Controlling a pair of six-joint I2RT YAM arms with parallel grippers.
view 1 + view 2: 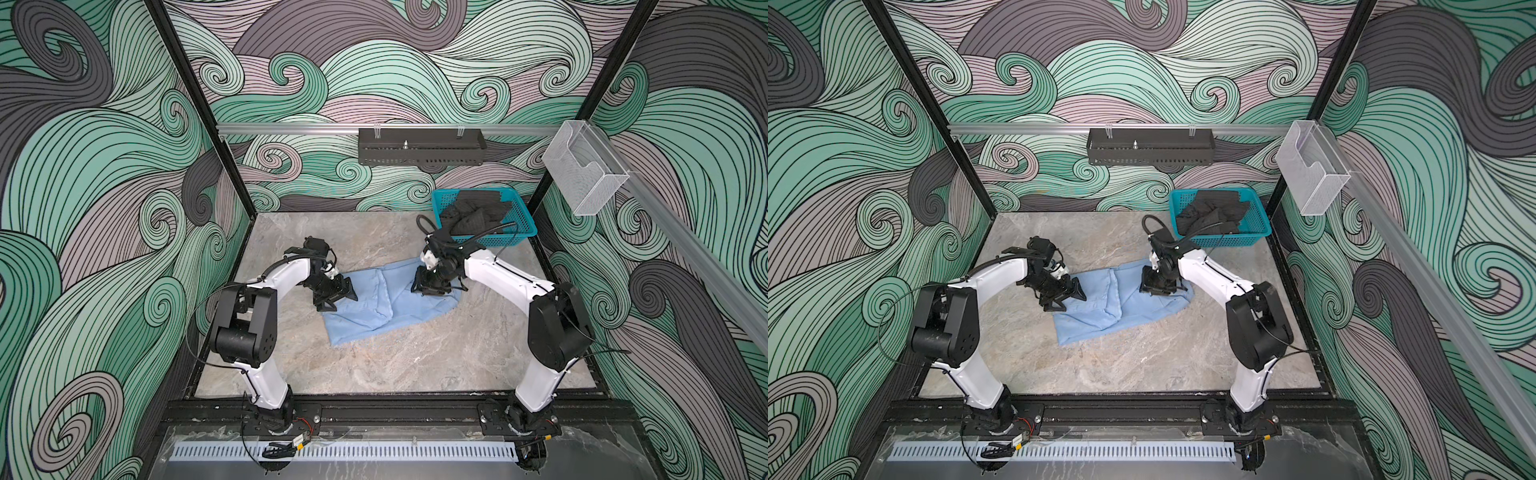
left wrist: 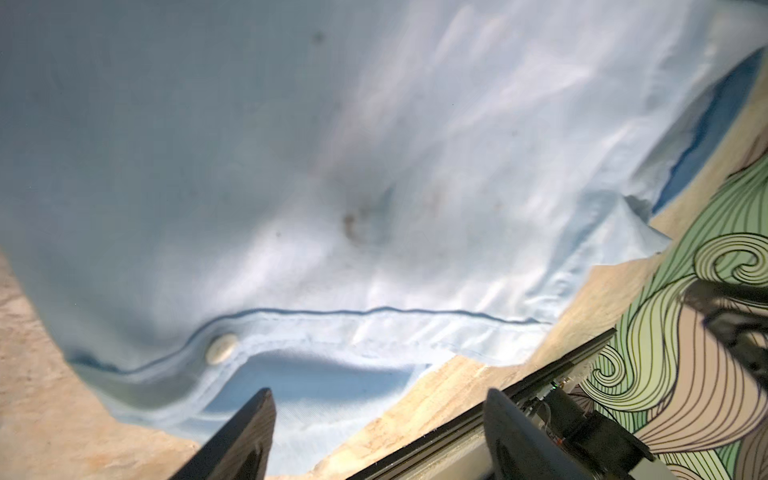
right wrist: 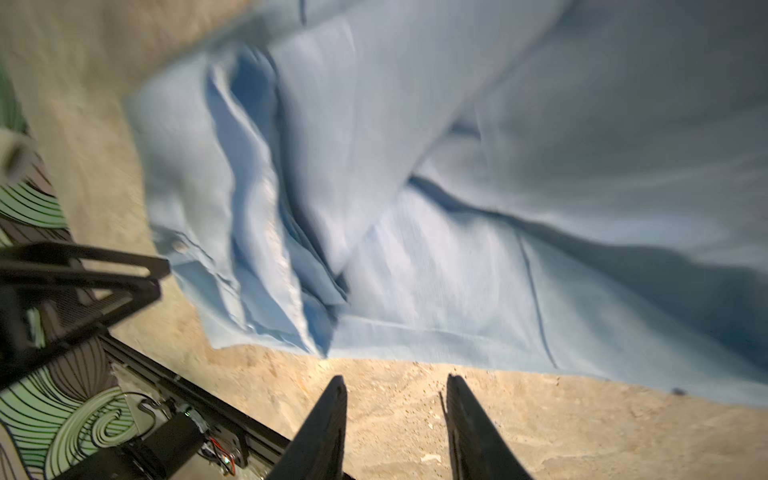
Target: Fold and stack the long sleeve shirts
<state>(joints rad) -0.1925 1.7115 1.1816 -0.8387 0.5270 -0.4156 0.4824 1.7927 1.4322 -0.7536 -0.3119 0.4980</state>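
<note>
Clearly soft and light, the shirt (image 1: 386, 303) lies half folded in the middle of the table (image 1: 415, 357). It will probably sag and slide, so the hems and the button strip (image 2: 224, 349) at its left edge look like the firmest hold. The left gripper (image 1: 345, 302) hangs released over that edge. The right gripper (image 1: 430, 286), also released, is above the far-right part. The long axis runs near-left to far-right; I cannot tell which end is the collar.

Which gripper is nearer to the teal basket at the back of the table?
The right. The right gripper hangs over the shirt, in front of the teal basket; the left gripper is at the shirt's opposite edge, farther away.
</note>
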